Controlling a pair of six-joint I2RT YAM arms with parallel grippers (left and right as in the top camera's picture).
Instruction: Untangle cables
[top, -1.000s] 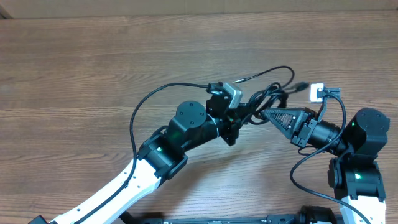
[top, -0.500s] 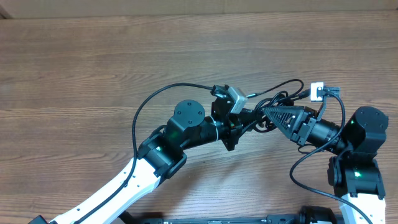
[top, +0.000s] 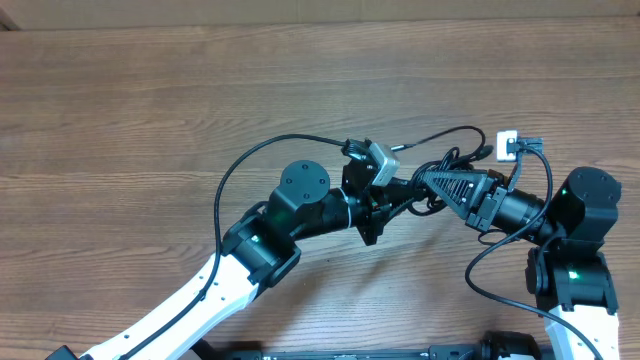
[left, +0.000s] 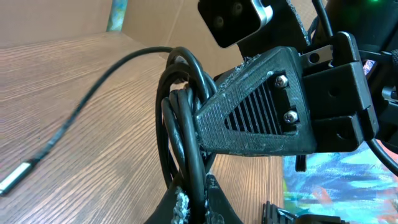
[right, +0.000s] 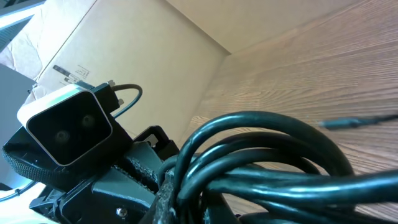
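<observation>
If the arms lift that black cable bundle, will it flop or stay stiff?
Probably floppy: the cable bundle curves in tight loops. Its loose strand sticks out in the air above the wooden table, so it is likely light. Overlapping loops may snag rather than slide apart.

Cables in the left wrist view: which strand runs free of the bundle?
The single strand curving away left, ending in a silver-tipped plug; the rest are looped tightly together in the bundle.
</observation>
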